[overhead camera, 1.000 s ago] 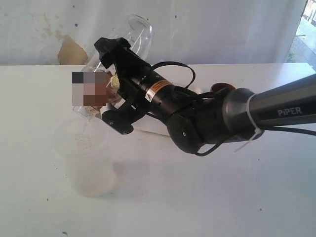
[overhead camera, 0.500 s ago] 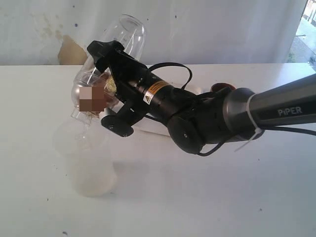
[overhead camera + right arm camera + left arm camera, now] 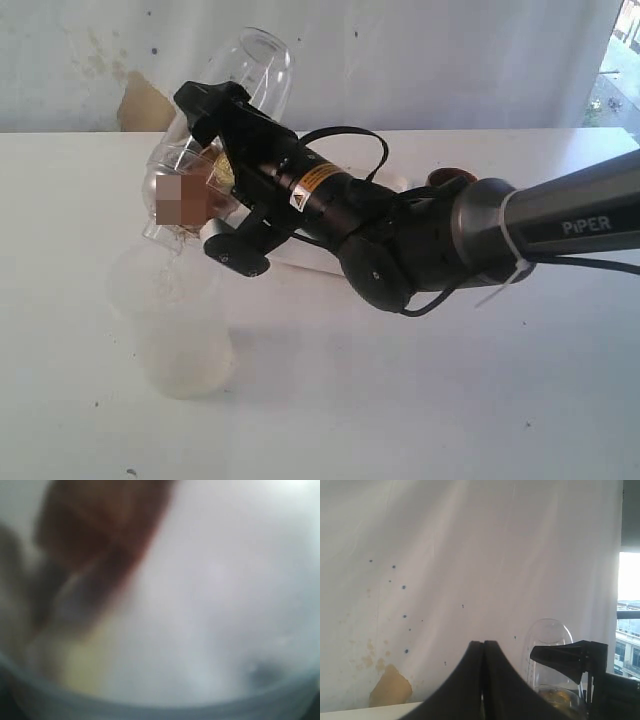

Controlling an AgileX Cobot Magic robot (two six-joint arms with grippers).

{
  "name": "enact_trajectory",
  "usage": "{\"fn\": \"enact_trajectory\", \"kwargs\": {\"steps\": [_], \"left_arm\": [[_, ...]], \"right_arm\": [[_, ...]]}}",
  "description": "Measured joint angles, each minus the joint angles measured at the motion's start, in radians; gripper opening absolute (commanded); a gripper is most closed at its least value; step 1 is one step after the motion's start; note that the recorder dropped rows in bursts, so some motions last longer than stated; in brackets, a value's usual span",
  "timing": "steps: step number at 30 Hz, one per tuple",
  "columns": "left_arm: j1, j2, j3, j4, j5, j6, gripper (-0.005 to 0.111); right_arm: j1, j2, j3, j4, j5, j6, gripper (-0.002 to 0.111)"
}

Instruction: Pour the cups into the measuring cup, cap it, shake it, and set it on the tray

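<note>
My right gripper [image 3: 213,176] is shut on the clear measuring cup [image 3: 243,80] and holds it in the air, tipped steeply with its mouth down and its base up. Brown and yellowish contents lie at the cup's lower end, right above a frosted white cup [image 3: 180,330] standing on the table. In the right wrist view the measuring cup [image 3: 200,630] is a close blur. My left gripper [image 3: 483,646] is shut and empty, raised toward the wall, with the measuring cup [image 3: 547,645] to one side. A brown rim, perhaps the wooden cup [image 3: 450,178], peeks over the right arm. The steel tumbler is hidden.
A white edge, probably the tray [image 3: 298,262], shows just under the right arm [image 3: 420,240]. The white table [image 3: 400,400] runs to a pale wall with a tan patch [image 3: 143,103].
The right gripper has shifted slightly left and tipped the measuring cup more steeply over the frosted cup. Since half a second ago it has barely moved.
</note>
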Motion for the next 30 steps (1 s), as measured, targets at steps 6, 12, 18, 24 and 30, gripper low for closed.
{"fn": "enact_trajectory", "kwargs": {"steps": [6, 12, 18, 24, 30], "left_arm": [[0.0, 0.0, 0.0, 0.0, 0.004, 0.0, 0.0], [0.0, 0.0, 0.0, 0.0, 0.004, 0.0, 0.0], [0.0, 0.0, 0.0, 0.0, 0.004, 0.0, 0.0], [0.0, 0.0, 0.0, 0.0, 0.004, 0.0, 0.0], [0.0, 0.0, 0.0, 0.0, 0.004, 0.0, 0.0]], "right_arm": [[0.0, 0.0, 0.0, 0.0, -0.03, 0.0, 0.0], [0.0, 0.0, 0.0, 0.0, -0.032, 0.0, 0.0], [0.0, 0.0, 0.0, 0.0, -0.032, 0.0, 0.0], [0.0, 0.0, 0.0, 0.0, -0.032, 0.0, 0.0], [0.0, 0.0, 0.0, 0.0, -0.032, 0.0, 0.0]]}}
